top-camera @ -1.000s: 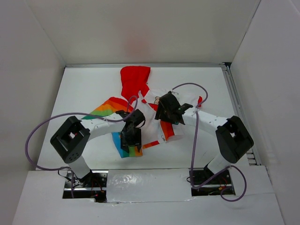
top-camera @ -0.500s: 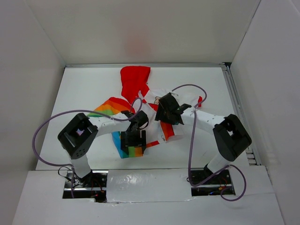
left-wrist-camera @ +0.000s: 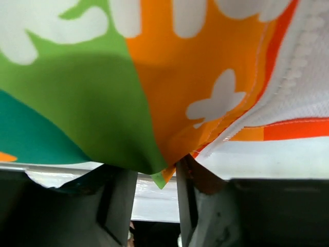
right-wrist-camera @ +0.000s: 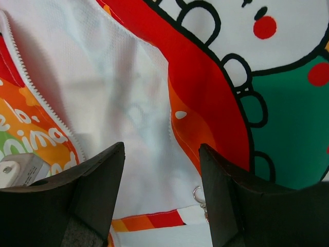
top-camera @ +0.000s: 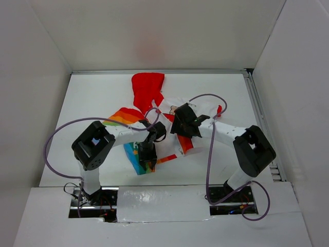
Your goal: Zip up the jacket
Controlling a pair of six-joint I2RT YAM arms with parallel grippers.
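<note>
The jacket (top-camera: 146,87) lies spread on the table, red hood at the far side, a rainbow sleeve (top-camera: 122,116) at the left and white lining in the middle. My left gripper (top-camera: 146,155) is at the near hem. In the left wrist view the green and orange hem (left-wrist-camera: 154,103) covers its fingertips, and a corner hangs in the narrow gap of the left gripper (left-wrist-camera: 157,172). My right gripper (top-camera: 182,123) is open over the jacket's middle. In the right wrist view, the right gripper (right-wrist-camera: 162,149) straddles the white lining (right-wrist-camera: 118,103), with a metal zipper pull ring (right-wrist-camera: 198,194) by the right finger.
White walls enclose the table on three sides. Purple cables (top-camera: 61,134) loop from both arms, one across the jacket's right part (top-camera: 205,95). A metal rail (top-camera: 259,113) runs along the right edge. Shiny tape (top-camera: 164,198) covers the near edge.
My left arm's elbow has swung right, and its gripper has drawn the rainbow hem slightly toward the near edge. My right gripper has dropped a little.
</note>
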